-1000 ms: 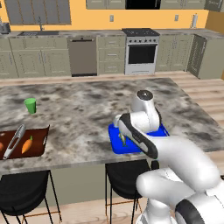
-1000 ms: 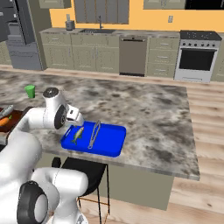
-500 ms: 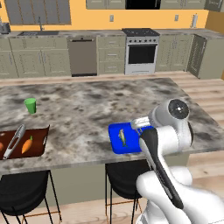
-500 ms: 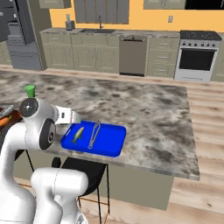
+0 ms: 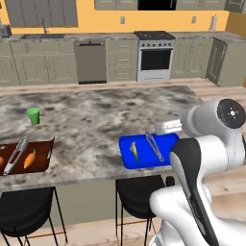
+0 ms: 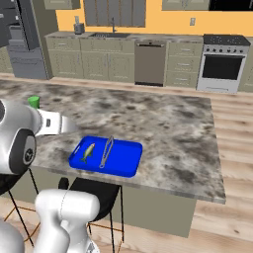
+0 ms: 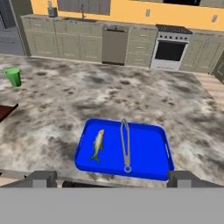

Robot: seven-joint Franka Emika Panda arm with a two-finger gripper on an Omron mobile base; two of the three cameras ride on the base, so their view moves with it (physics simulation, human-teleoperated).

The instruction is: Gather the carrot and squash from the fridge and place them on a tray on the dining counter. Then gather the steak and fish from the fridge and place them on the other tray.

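At the left edge of the left base view, the brown tray (image 5: 42, 153) is being cut off by the frame, so whatever lies at its far left is hard to make out; the carrot (image 5: 30, 159) and a pair of metal tongs (image 5: 15, 154) are lying on it. In the hand view only a dark corner of that tray is peeking in at the left edge. The gripper (image 7: 112, 179) is showing just its two finger tips (image 7: 43, 178) at the bottom of the hand view, jaws standing wide and holding nothing. Just above them in that frame, the blue tray (image 7: 146, 153) is resting on the marbled worktop (image 7: 131, 94), carrying the fish (image 7: 97, 144) on its left half and a second pair of tongs (image 7: 125, 144) at its middle. A green cup (image 7: 13, 77) is standing at the upper left.
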